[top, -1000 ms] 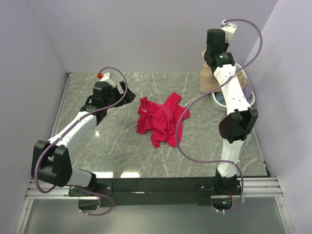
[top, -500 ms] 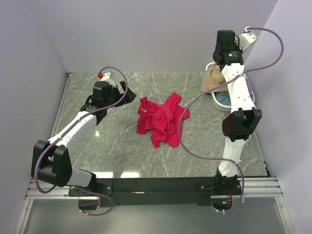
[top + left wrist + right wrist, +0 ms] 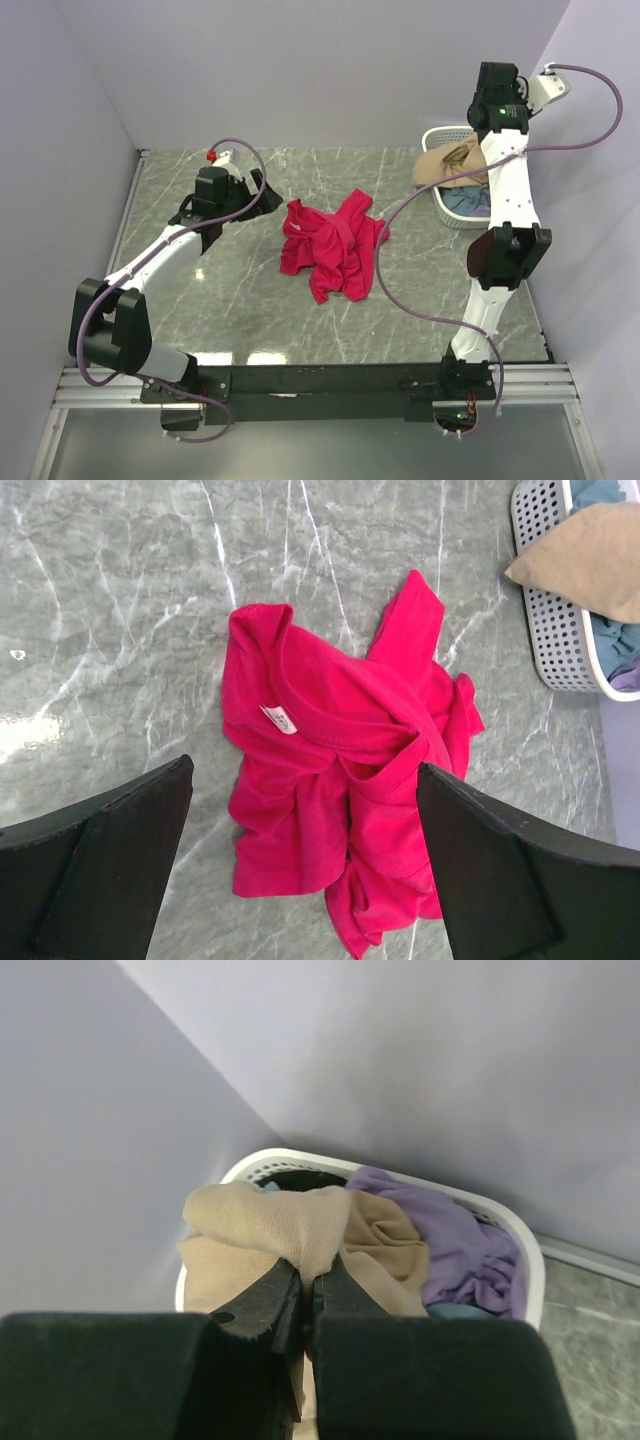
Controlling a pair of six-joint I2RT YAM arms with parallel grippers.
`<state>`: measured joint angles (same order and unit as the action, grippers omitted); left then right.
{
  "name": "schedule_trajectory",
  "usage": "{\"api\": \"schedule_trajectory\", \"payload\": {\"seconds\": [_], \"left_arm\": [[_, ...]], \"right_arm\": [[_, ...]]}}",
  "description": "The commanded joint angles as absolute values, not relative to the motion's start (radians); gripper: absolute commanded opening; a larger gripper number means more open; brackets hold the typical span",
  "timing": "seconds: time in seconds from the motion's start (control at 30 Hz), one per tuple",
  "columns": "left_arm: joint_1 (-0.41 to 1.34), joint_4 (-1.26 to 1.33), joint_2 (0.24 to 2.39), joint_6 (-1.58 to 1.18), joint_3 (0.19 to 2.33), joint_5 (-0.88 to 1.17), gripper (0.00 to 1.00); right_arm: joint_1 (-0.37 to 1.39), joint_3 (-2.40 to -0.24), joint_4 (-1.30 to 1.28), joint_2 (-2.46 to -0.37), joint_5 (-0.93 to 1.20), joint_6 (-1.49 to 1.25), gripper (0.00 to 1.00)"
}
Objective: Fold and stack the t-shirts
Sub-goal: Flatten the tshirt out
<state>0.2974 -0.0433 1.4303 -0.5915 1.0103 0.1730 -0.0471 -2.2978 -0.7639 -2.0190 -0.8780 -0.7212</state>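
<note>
I see left gripper (image 3: 305, 770) spread wide near crumpled red t-shirt (image 3: 330, 780) | right gripper (image 3: 307, 1295) clamped on tan cloth (image 3: 265, 1222), probably a t-shirt; basket (image 3: 530, 1260) beneath

You can't read the tiny marks on the white label (image 3: 279, 718) of the red t-shirt (image 3: 330, 770). The white basket (image 3: 560, 630) runs off the right edge of the left wrist view, so you see only part of it. In the right wrist view, the right gripper (image 3: 308, 1282) covers the low end of the tan cloth (image 3: 270, 1225) and the basket's near side. From above, you can't make out its fingertips.
</note>
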Motion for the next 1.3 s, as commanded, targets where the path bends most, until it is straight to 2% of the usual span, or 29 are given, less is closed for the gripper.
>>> {"api": "schedule_trajectory", "payload": {"seconds": [0.0, 0.07, 0.13, 0.17, 0.2, 0.23, 0.33, 0.37, 0.4, 0.43, 0.47, 0.5, 0.63, 0.77, 0.87, 0.97, 1.1, 1.27], "left_arm": [[0.302, -0.014, 1.422, -0.588, 1.049, 0.199, 1.00], [0.302, -0.012, 1.419, -0.586, 1.046, 0.198, 0.99], [0.302, -0.020, 1.420, -0.583, 1.052, 0.204, 0.99], [0.302, -0.021, 1.417, -0.581, 1.052, 0.203, 0.99], [0.302, -0.026, 1.417, -0.580, 1.052, 0.202, 0.99], [0.302, -0.028, 1.416, -0.578, 1.051, 0.199, 1.00], [0.302, -0.034, 1.414, -0.574, 1.054, 0.204, 1.00], [0.302, -0.037, 1.413, -0.574, 1.054, 0.204, 0.99], [0.302, -0.038, 1.413, -0.572, 1.054, 0.204, 1.00], [0.302, -0.040, 1.414, -0.571, 1.057, 0.204, 0.99], [0.302, -0.041, 1.413, -0.569, 1.055, 0.204, 0.99], [0.302, -0.043, 1.414, -0.569, 1.057, 0.204, 0.99], [0.302, -0.037, 1.416, -0.574, 1.055, 0.207, 0.99], [0.304, -0.034, 1.422, -0.574, 1.061, 0.204, 0.99], [0.304, -0.038, 1.422, -0.571, 1.063, 0.186, 0.99], [0.304, -0.041, 1.420, -0.569, 1.063, 0.179, 0.99], [0.304, -0.035, 1.424, -0.572, 1.051, 0.169, 0.99], [0.304, -0.035, 1.450, -0.581, 1.031, 0.144, 1.00]], "right_arm": [[-0.052, -2.280, -0.799, -2.013, -0.956, -0.804, 0.00], [-0.052, -2.238, -0.784, -2.014, -0.934, -0.819, 0.00], [-0.052, -2.206, -0.795, -2.034, -0.922, -0.845, 0.05], [-0.052, -2.194, -0.801, -2.042, -0.920, -0.854, 0.08], [-0.052, -2.174, -0.801, -2.051, -0.905, -0.865, 0.21], [-0.055, -2.171, -0.805, -2.068, -0.899, -0.873, 0.27], [-0.057, -2.168, -0.851, -2.091, -0.882, -0.916, 0.30], [-0.057, -2.163, -0.877, -2.088, -0.885, -0.929, 0.33], [-0.055, -2.140, -0.879, -2.082, -0.888, -0.954, 0.54], [-0.055, -2.122, -0.877, -2.057, -0.897, -0.960, 0.69], [-0.057, -2.103, -0.868, -2.039, -0.902, -0.963, 0.80], [-0.057, -2.053, -0.853, -2.019, -0.910, -0.968, 0.96], [-0.049, -1.860, -0.681, -1.828, -0.894, -0.890, 1.00], [-0.006, -1.613, -0.294, -1.619, -0.850, -0.697, 1.00], [0.055, -1.497, -0.168, -1.513, -0.781, -0.556, 1.00], [0.095, -1.525, -0.189, -1.496, -0.740, -0.447, 1.00], [0.167, -1.609, -0.307, -1.525, -0.486, -0.364, 1.00], [0.274, -1.556, -0.423, -1.568, -0.258, -0.327, 1.00]]}}
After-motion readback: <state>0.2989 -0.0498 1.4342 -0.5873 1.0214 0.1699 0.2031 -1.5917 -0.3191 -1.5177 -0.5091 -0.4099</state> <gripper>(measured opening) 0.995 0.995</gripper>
